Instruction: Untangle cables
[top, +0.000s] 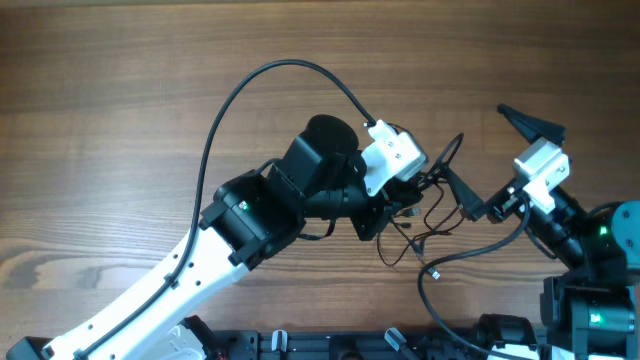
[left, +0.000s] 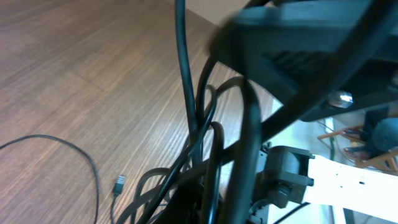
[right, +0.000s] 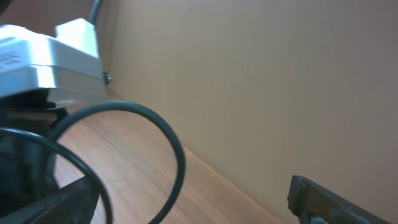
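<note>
Two grippers, one knot between them: left closed, right spread wide.
You find the left gripper (top: 395, 205) with fingers together, and it seems clamped on the cables (top: 425, 215). They bunch just right of it over the table (top: 120, 80), and the long axis runs up and down in the overhead view. Further right, the right gripper (top: 498, 160) holds its jaws apart, with one finger just beside the bunch, so this arm can best reach the free loops. The pinch point is hidden under the left wrist. Both wrist views are blurred, and only one plug (left: 119, 182) is clear.
</note>
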